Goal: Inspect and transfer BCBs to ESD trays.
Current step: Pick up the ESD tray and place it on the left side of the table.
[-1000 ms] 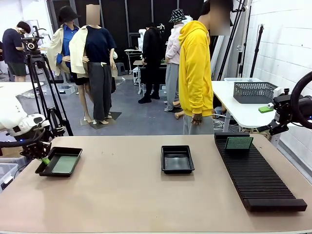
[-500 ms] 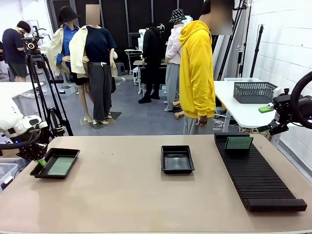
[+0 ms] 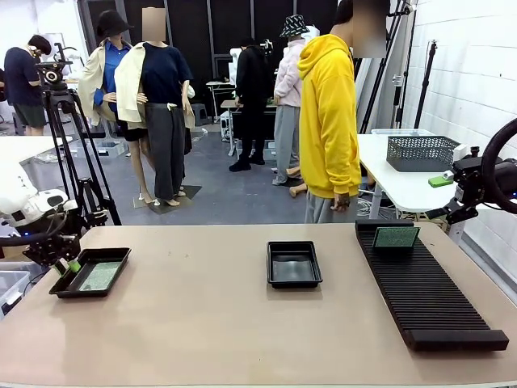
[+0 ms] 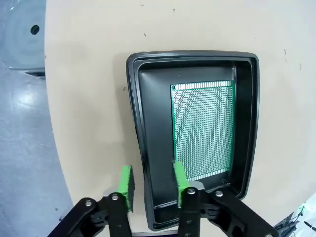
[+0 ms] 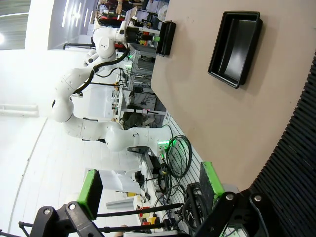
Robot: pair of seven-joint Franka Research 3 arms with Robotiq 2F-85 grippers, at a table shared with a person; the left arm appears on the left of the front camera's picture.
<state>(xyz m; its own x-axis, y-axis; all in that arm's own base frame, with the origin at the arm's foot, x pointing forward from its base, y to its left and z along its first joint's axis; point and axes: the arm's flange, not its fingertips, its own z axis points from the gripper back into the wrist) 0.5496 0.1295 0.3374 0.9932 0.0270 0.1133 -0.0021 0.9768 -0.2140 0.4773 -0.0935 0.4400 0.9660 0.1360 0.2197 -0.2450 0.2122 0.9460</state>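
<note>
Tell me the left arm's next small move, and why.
Probably lift the left gripper straight up. Its jaws stand apart, straddling the tray at its near rim without gripping it, and the board lies flat inside, so this placing looks done; rising first avoids snagging the rim.

Black ribbed rack (image 3: pixel 420 295), grey mesh basket (image 3: pixel 422 152), person in yellow (image 3: pixel 327 113)

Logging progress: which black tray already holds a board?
The left-hand tray, by the left claw: a green board lies flat in it. The middle tray is empty.
</note>
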